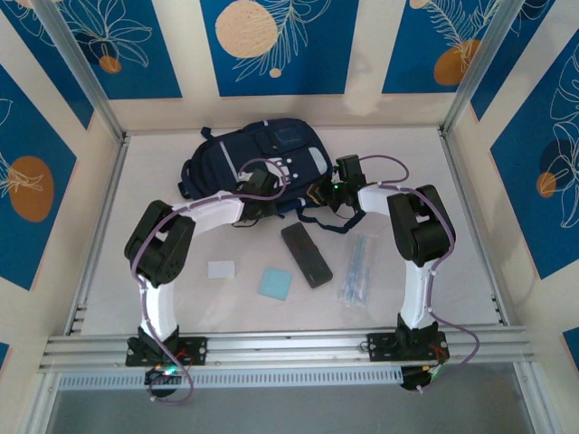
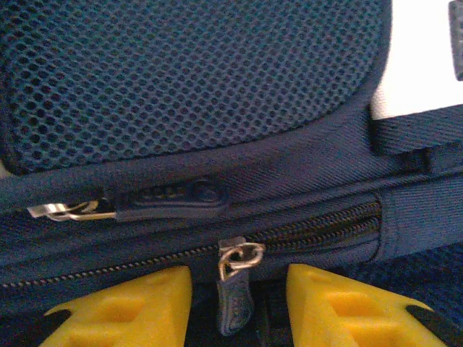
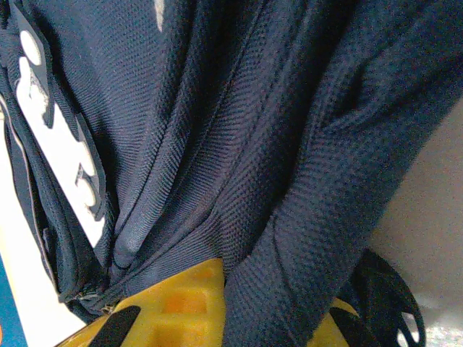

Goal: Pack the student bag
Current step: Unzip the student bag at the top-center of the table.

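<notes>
The student bag [image 1: 271, 149], navy with a light grey patch, lies at the back middle of the table. My left gripper [image 1: 256, 192] is at its near edge. In the left wrist view its yellow fingers [image 2: 130, 307] stand apart on either side of a dark zipper pull [image 2: 235, 300] hanging from a metal ring on the bag's zipper [image 2: 318, 231], with gaps on both sides. My right gripper [image 1: 327, 194] is at the bag's near right corner. In the right wrist view it [image 3: 275, 296] is shut on a fold of the bag's navy fabric [image 3: 289, 238].
On the table in front of the bag lie a white card [image 1: 221, 268], a light blue square pad [image 1: 275, 283], a black case [image 1: 306, 254] and a clear packet of pens [image 1: 357, 267]. A second zipper pull [image 2: 170, 202] sits higher on the bag. Walls close off the sides.
</notes>
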Available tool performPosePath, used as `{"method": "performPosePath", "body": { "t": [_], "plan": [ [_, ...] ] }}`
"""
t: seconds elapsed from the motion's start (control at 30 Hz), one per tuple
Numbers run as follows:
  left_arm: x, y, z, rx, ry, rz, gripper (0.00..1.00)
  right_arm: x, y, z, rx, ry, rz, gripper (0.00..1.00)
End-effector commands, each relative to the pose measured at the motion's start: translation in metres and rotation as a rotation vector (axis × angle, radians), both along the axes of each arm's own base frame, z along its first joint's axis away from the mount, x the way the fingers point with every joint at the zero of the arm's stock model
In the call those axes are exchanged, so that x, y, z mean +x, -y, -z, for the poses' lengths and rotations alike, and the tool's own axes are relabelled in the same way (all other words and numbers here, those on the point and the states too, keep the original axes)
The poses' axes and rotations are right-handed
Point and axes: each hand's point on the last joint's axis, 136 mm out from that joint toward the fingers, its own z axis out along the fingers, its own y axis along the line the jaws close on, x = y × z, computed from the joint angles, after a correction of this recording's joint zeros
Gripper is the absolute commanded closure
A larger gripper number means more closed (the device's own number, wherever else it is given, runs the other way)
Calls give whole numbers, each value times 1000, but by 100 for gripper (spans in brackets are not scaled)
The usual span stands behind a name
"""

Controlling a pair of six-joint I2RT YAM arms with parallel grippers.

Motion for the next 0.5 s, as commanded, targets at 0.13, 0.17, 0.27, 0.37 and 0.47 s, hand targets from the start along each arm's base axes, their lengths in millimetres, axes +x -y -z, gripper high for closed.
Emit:
{"method": "performPosePath", "body": {
  "t": [0.13, 0.17, 0.27, 0.37, 0.47],
  "plan": [
    [7, -33, 32, 115, -67, -26, 82, -14, -6, 16, 7, -56, -40, 100],
    [9, -32, 30, 115, -69, -17, 89, -15, -5, 17, 6, -59, -38, 100],
    [12, -33, 20, 116, -55, 8, 100, -14, 0, 17, 5, -60, -32, 100],
    [12, -45, 0, 137, -32, 32, 100, -14, 8, 18, -1, -62, -18, 100],
    [10, -65, -15, 132, -28, 86, 100, -13, 19, 17, -10, -58, 0, 100]
  ]
}}
